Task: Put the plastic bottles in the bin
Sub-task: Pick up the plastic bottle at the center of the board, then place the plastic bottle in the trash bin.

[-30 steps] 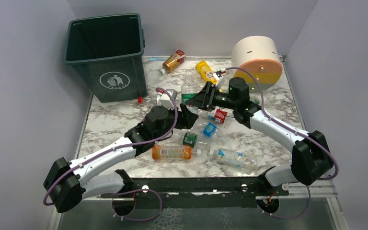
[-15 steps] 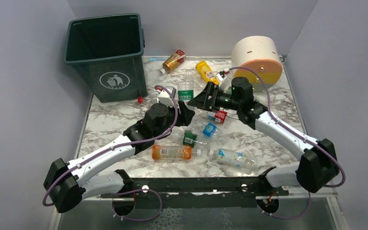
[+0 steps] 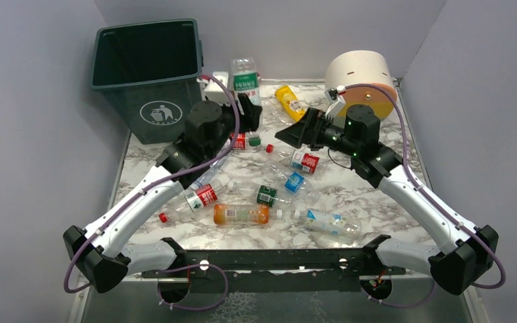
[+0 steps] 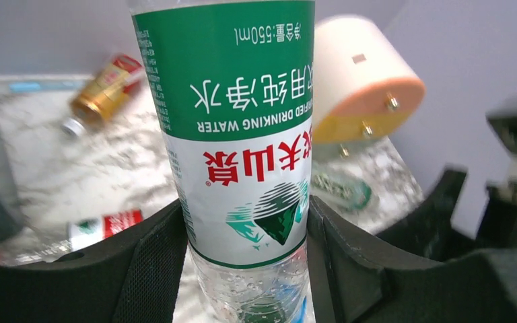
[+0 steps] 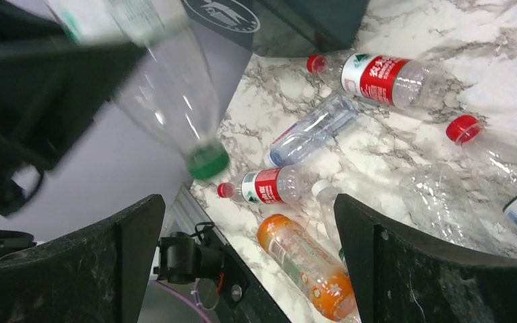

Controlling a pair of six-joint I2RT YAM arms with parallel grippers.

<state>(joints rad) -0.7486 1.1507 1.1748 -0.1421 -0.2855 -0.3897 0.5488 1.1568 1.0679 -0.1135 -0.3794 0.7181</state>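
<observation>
Now the bin (image 3: 158, 111) shows only dark inner walls. Left gripper (image 3: 246, 113) is clamped on a green-label bottle (image 3: 244, 79), raised just right of the bin's rim; a second ago it sat low mid-table. Right gripper (image 3: 295, 132), jaws wide and holding nothing, has backed away rightward. Other bottles (image 3: 241, 214) lie on the table (image 3: 148, 168).
</observation>
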